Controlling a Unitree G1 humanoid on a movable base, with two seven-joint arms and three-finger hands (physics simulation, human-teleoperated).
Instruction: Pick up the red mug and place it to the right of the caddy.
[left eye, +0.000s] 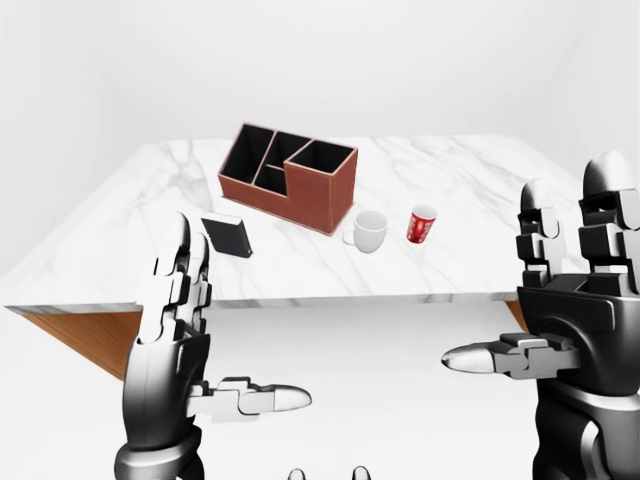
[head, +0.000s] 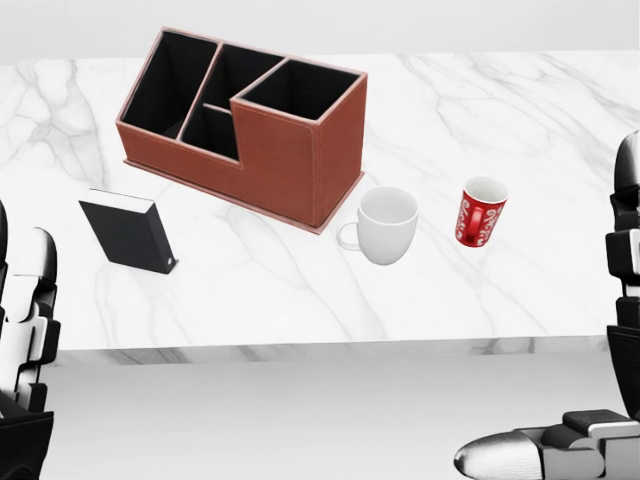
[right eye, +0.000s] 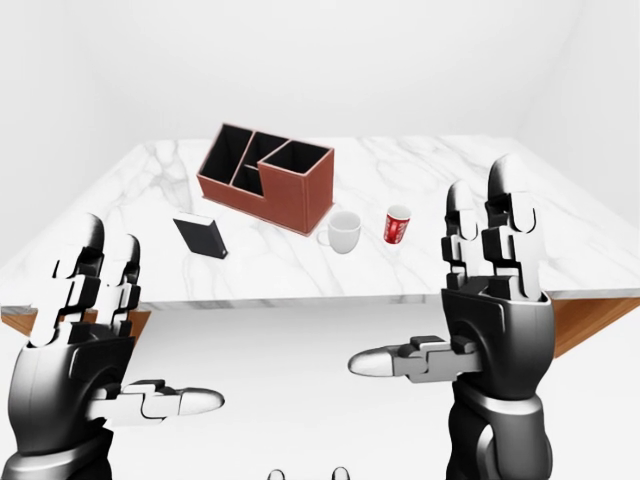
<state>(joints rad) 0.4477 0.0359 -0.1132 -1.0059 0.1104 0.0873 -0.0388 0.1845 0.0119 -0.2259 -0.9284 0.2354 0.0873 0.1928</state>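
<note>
Both hands spread and empty, we're short of the marble table (head: 560, 290).
Red mug (head: 480, 212) stands well beyond our right hand (right eye: 487, 300), apparently untouched, past the white mug (head: 385, 225) beside the caddy (head: 250, 130); left hand (left eye: 175, 340) idle.

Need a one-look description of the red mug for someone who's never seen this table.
Find the brown caddy with black compartments on the white marble table. In the head view, two cups stand to its lower right: first a plain white mug, then, further right and apart from it, the red mug. It is the smaller of the two, red with white patterning and a white inside.
</note>
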